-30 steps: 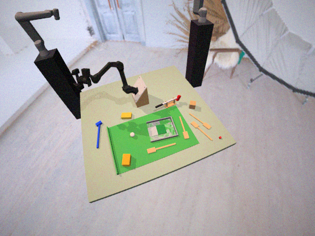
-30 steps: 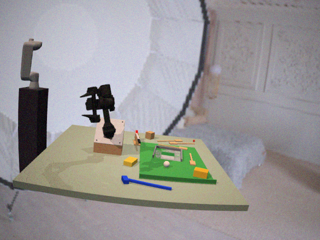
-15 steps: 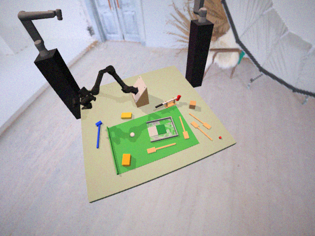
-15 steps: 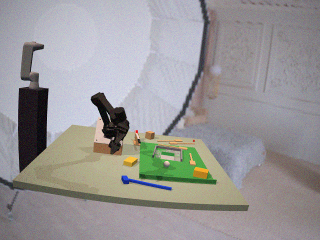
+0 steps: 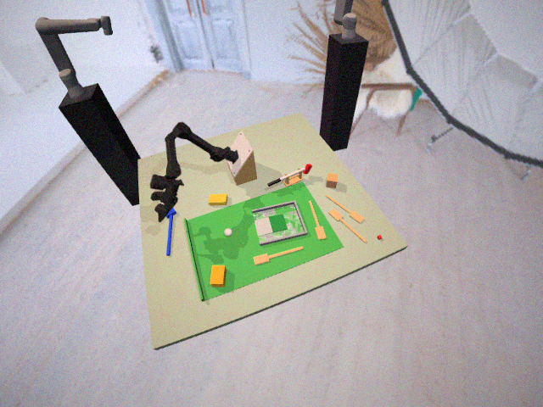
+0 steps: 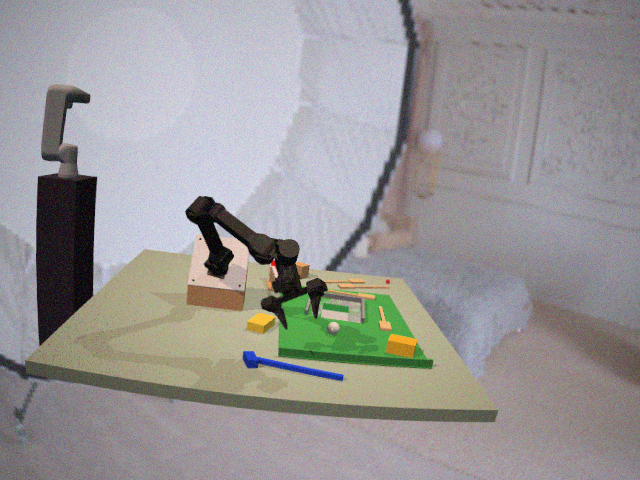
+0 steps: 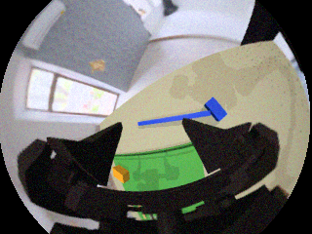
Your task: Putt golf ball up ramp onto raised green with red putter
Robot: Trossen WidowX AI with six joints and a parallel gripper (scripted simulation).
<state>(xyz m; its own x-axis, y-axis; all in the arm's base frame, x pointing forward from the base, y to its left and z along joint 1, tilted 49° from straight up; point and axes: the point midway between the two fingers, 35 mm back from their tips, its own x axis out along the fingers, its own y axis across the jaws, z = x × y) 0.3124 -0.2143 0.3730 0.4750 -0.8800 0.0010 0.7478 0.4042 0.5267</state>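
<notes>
The red putter (image 5: pixel 308 168) (image 6: pixel 273 263) lies across a small wooden stand (image 5: pixel 293 180) behind the mat; its shaft is pale and its grip black. The arm hides most of it in the exterior view. The white golf ball (image 5: pixel 227 231) (image 6: pixel 333 328) sits on the green mat (image 5: pixel 245 273) (image 6: pixel 356 338), left of the pale ramp (image 5: pixel 263 226) (image 6: pixel 334 314) in the top view. The raised green (image 5: pixel 277 222) (image 6: pixel 336 307) adjoins the ramp inside a grey border. My gripper (image 6: pixel 301 322) (image 7: pixel 152 123) is open and empty, fingers downward, near the blue putter and away from the red one.
A blue putter (image 5: pixel 169 236) (image 6: pixel 299 367) (image 7: pixel 171 118) lies beside the mat. A yellow block (image 5: pixel 217 199) (image 6: pixel 260 322) and an orange block (image 5: pixel 217 275) (image 6: pixel 401 345) (image 7: pixel 121 174) stand nearby. Several wooden paddles, a brown cube (image 5: pixel 332 180) and a small red object (image 5: pixel 379 236) lie farther off.
</notes>
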